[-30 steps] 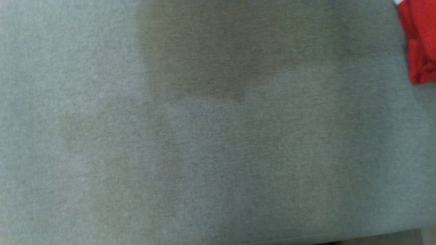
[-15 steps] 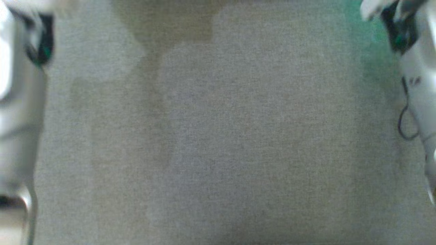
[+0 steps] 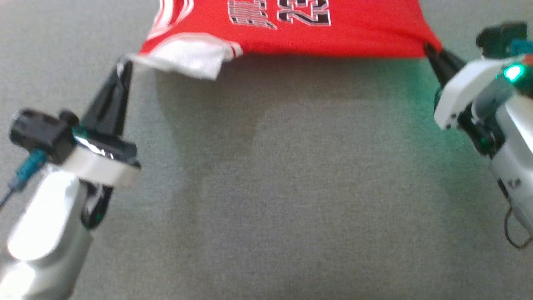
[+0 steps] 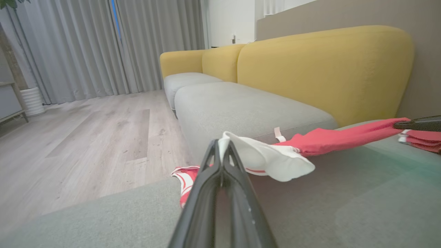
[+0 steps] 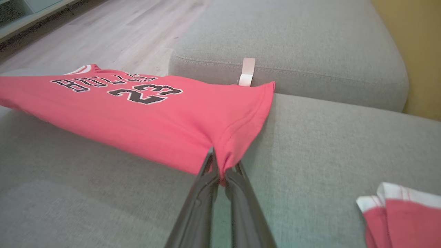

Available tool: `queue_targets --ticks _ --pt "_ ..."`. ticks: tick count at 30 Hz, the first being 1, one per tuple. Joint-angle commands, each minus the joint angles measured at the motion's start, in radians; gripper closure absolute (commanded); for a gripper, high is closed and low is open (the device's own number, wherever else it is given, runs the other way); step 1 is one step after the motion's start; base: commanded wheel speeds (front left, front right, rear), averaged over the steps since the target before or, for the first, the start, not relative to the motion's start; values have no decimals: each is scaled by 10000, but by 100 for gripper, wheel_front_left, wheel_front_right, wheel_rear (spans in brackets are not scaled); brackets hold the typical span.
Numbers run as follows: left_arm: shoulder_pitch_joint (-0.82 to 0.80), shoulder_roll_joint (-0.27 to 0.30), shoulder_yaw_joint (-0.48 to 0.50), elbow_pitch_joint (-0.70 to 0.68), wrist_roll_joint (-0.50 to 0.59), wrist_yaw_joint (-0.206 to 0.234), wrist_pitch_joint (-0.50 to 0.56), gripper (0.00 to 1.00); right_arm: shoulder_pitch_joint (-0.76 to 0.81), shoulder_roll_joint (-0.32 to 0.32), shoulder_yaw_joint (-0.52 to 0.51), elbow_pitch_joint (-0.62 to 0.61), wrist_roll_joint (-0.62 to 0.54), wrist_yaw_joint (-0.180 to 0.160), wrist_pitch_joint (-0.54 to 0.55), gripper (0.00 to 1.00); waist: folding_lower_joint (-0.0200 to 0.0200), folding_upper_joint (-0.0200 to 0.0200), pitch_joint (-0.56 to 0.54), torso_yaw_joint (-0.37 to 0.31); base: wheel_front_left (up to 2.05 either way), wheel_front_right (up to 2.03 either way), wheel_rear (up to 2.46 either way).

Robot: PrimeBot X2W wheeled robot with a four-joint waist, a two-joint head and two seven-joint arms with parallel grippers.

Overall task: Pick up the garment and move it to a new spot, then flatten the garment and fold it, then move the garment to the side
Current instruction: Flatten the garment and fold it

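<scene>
A red jersey with white trim and black "23" lettering, the garment, hangs stretched above the grey sofa cushion. My left gripper is shut on its white-edged corner at the left. At the right, my right gripper is shut on a red hem corner. The cloth spans between both grippers, its far part running off the top of the head view.
A second red and white folded garment lies on the cushion beside my right gripper. The yellow sofa back rises behind, another grey seat cushion adjoins, and wooden floor lies past the cushion's edge.
The head camera has shifted a lot between frames. Both grippers and the stretched garment have come into the head view, where before there was mostly bare cushion.
</scene>
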Motion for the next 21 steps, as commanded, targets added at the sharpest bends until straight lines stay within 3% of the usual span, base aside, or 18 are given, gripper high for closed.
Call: queue_targets --ticks 1,10,21 --pt "-44 588 304 -431 -172 20 -42 100 270 -270 112 -442 299 -7 119 100 3 -1 -523 68 0 0 0" --pt "1753 840 80 -1286 -927 51 277 100 1956 -1042 437 -1717 1353 -7 512 100 3 -1 -1692 99 0 0 0" --pt "3268 1107 -456 -2687 -974 384 975 100 4169 -1711 -117 -3103 2139 -7 1017 100 3 -1 -2797 354 0 0 0"
